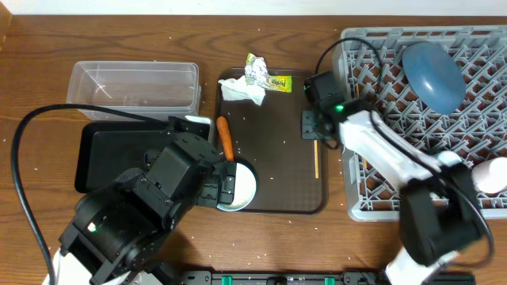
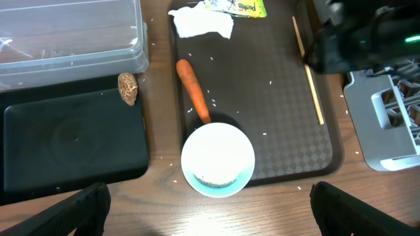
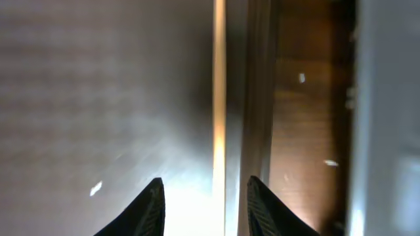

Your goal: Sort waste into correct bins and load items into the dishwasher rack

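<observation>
Thin wooden stick (image 3: 219,98) lengthwise on brown tray (image 3: 98,98), between parted fingertips (image 3: 151,210) of end effector (image 3: 205,206), clear of both. Right of tray rim, counter (image 3: 305,131) with few rice grains (image 3: 302,78).

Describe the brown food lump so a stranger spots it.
In the left wrist view, find the clear tub top left. Below its right corner, by the black tray's corner, sits the brown lump. It's small, round, ridged; the nearby carrot is long, orange.

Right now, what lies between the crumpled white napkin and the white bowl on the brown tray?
The orange carrot stick lies there on the brown tray, clearest in the left wrist view.
</observation>
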